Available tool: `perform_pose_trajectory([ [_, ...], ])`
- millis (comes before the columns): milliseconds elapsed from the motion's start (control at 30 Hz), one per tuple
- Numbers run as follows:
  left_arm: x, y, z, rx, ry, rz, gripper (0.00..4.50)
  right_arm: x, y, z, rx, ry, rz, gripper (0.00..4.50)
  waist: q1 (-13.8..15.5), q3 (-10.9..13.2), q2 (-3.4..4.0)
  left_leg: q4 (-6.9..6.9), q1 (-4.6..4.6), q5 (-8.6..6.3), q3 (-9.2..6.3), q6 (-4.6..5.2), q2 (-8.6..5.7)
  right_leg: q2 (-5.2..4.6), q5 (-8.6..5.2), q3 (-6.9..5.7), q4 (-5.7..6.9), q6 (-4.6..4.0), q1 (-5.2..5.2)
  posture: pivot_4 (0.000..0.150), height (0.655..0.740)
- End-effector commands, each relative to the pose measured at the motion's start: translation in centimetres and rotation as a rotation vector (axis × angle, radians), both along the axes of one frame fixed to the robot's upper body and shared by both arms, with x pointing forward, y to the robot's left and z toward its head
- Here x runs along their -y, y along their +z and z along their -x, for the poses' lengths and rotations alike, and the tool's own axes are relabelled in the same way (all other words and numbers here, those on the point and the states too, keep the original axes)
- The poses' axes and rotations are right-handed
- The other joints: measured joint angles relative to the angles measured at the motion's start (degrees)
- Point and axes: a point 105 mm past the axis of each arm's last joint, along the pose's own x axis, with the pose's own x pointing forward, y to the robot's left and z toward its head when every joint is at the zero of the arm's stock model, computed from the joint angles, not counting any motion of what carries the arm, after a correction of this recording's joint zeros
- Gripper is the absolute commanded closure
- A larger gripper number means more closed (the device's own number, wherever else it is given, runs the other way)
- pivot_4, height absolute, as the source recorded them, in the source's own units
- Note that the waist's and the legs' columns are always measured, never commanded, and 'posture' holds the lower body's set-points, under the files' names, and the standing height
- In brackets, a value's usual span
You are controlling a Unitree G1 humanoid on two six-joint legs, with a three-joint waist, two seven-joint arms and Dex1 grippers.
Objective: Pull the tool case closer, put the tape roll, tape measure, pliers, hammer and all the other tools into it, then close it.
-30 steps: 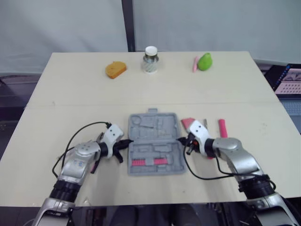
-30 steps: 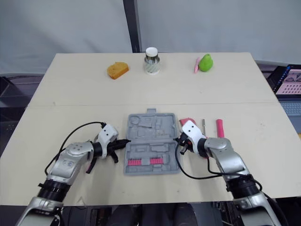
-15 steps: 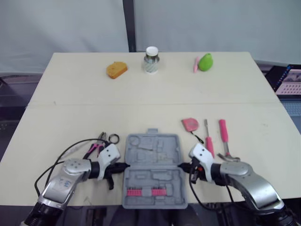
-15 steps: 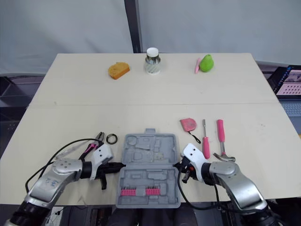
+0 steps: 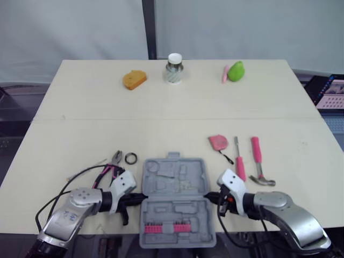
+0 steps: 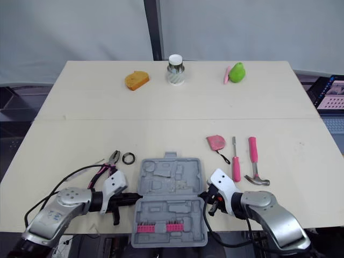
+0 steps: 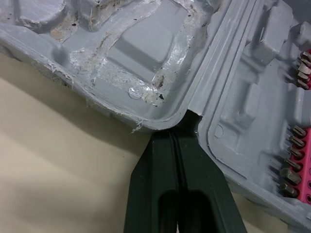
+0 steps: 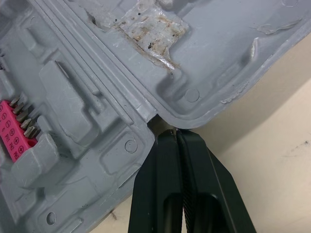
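Note:
The grey tool case (image 5: 174,183) lies open at the table's near edge, a pink strip of bits (image 5: 173,228) in its nearer half. My left gripper (image 5: 138,198) is shut, its tips (image 7: 184,116) pushed into the hinge notch on the case's left side. On the right side, my shut right gripper (image 5: 210,197) has its tips (image 8: 171,132) against the opposite hinge notch. Pink-handled pliers (image 5: 110,164) and a black tape roll (image 5: 130,158) lie left of the case. To its right lie a pink tape measure (image 5: 217,142), a screwdriver (image 5: 239,161) and a hammer (image 5: 258,158).
Along the far edge stand an orange object (image 5: 133,79), a jar with a white lid (image 5: 173,68) and a green pear-shaped object (image 5: 234,70) with a pink piece (image 5: 223,73) beside it. A laptop (image 5: 330,91) sits off the table's right side.
Both grippers have drawn the case toward the near edge. The pliers, tape roll and tools on the right now lie farther out than the case's middle.

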Motion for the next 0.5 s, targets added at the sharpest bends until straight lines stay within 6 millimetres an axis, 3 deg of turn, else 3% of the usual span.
perform_pose_trajectory([
  [33, 0.22, -1.34, 1.68, -0.072, -0.025, -0.009, 4.50, -0.95, 0.82, 0.87, 0.013, 0.036, -0.033, 4.37, 0.14, 0.00, 0.00, 0.00, 0.00, 0.00, 0.00, 0.00, 0.00, 0.00, 0.00, 0.00, 0.00, 0.00, 0.00, 0.150, 0.7400],
  [500, -0.30, -2.16, 2.09, -0.089, -0.010, -0.011, 4.50, -0.49, 0.40, 1.06, 0.001, 0.009, -0.024, 4.37, 0.16, -0.01, 0.00, -0.01, 0.04, 0.00, 0.01, 0.00, 0.00, 0.00, 0.00, 0.00, -0.03, 0.00, 0.05, 0.150, 0.7400],
])
